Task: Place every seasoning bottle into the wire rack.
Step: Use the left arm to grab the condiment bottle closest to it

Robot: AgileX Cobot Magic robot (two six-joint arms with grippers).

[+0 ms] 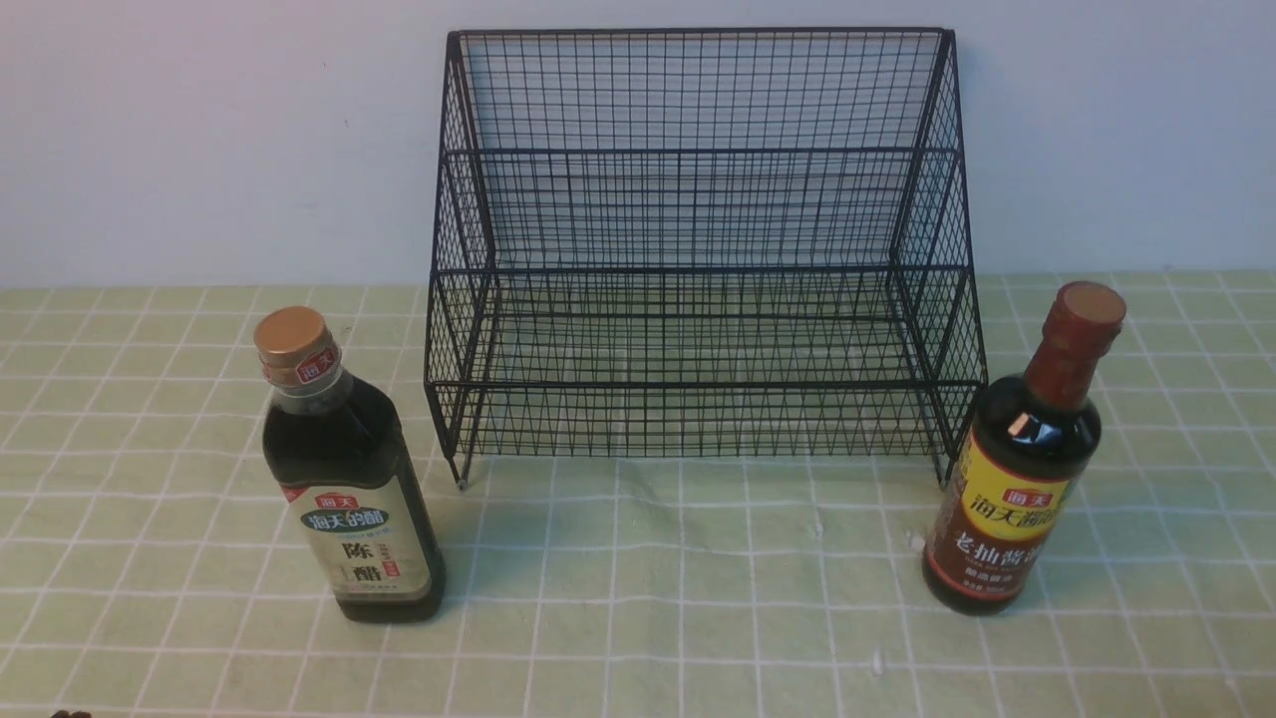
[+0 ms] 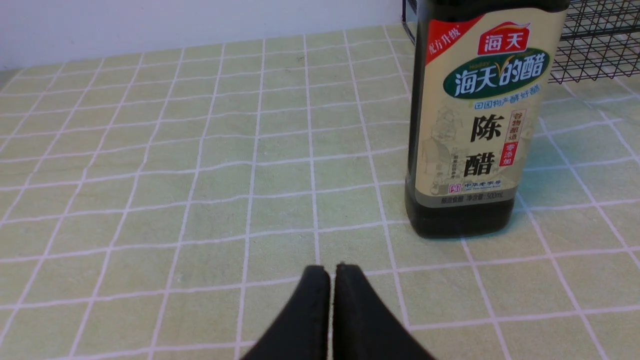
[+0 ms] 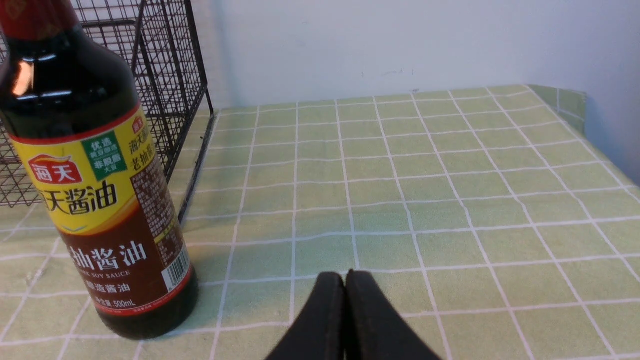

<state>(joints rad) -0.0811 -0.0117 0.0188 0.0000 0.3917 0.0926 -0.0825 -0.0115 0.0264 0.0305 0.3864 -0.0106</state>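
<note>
Two seasoning bottles, both upright on the table (image 1: 678, 608), neither in the wire rack (image 1: 698, 239) yet. The gold-cap bottle (image 1: 349, 479), squarish with a beige label, is on the robot's left, forward of the rack's left front corner and apart from it. The red-cap bottle (image 1: 1019, 469), round with a long neck and a yellow-and-maroon label, is on the right, close by the rack's right front leg; you can't tell from these views whether they touch. The rack stands at the back of the table, near the wall (image 1: 199, 130), open side facing you. The left hand (image 2: 330, 270) is clenched, fingers pressed together, grasping nothing, low over the table, with the gold-cap bottle ahead and off to one side. The right hand (image 3: 345, 277) is the same: clenched, grasping nothing, low over the table, red-cap bottle ahead and off to the side.
</note>
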